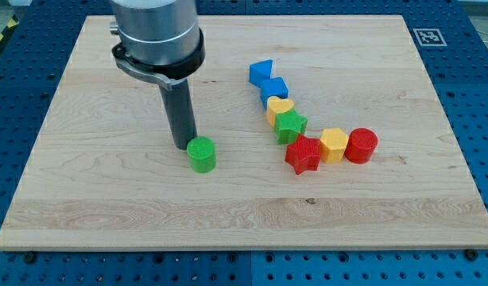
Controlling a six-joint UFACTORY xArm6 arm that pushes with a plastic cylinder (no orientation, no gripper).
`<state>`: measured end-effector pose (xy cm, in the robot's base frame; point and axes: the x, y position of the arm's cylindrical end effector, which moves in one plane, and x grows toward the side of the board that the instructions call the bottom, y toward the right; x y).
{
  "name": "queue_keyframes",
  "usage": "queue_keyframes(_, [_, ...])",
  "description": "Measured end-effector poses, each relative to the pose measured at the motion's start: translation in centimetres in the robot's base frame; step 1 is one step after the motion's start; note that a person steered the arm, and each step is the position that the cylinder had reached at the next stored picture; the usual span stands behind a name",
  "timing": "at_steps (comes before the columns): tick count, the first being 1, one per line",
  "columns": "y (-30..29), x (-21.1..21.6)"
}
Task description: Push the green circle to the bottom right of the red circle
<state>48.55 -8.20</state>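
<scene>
- The arm comes down from the view's top left; its wide grey housing and black clamp ring sit above a straight dark rod that stands near upright over the bench [85, 206].
- There is no pincer on this arm, so there is nothing to spread or press together; the rod simply ends in my tip [183, 146], which rests on the wood.
- The green circle [202, 154] lies just to the view's right of my tip and slightly below it, so close that the two look to be touching, though I cannot tell for certain.
- The green circle is a short round cylinder standing on its flat face, its round top facing up; being round, it has no long axis across the bench and points no particular way.
- It sits left of the board's middle, well apart from the other blocks.
- The red circle [361, 146] stands far to the view's right, at about the same height in the view as the green circle.
- Just left of the red circle and touching it is a yellow block [334, 144], and next to that a red star [304, 154].
- Above the red star, a chain runs toward the view's top: a green star [291, 125], a yellow heart [280, 108], a blue cube [273, 88] and another blue block [261, 72].
</scene>
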Motion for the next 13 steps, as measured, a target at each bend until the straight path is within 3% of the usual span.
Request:
queue_keyframes(4, [0.9,2.7])
queue_keyframes(6, [4.7,4.3])
queue_keyframes(10, [2.8,6.4])
queue_keyframes(13, [9.2,6.8])
